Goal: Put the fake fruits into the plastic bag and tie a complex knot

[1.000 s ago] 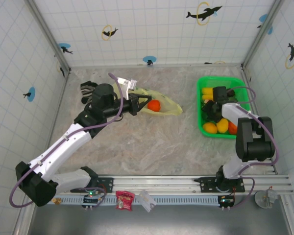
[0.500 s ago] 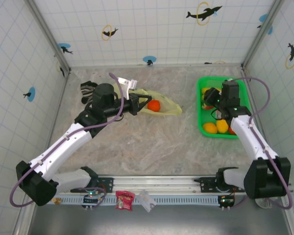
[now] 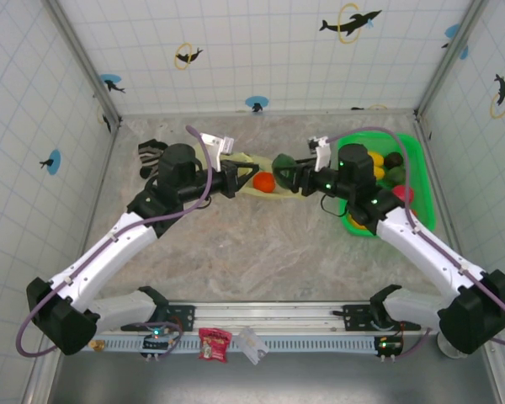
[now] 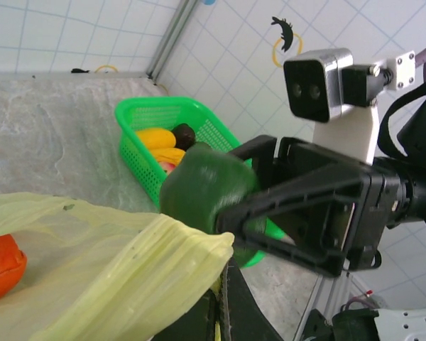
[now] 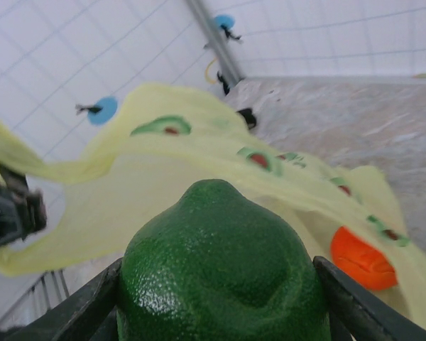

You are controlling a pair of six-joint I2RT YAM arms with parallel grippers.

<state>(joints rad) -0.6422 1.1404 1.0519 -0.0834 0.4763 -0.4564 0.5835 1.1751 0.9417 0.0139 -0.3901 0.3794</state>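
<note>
Right pincer point(image 3: 288, 168) was clamped on a green fruit point(image 3: 282, 161), just at the bag point(image 3: 293, 187) mouth. Left pincer point(image 3: 236, 179) was shut on the bag's rim, holding it up. One orange fruit point(image 3: 264, 181) lay inside the bag. Several fruits point(image 3: 379, 164) sat in the tub point(image 3: 427, 202), right of the bag. Early stage, I'd judge: most loading left, no knot tied.

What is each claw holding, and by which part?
Right claw: green fruit, gripped across its sides. Left claw: the bag, pinched at its rim.
</note>
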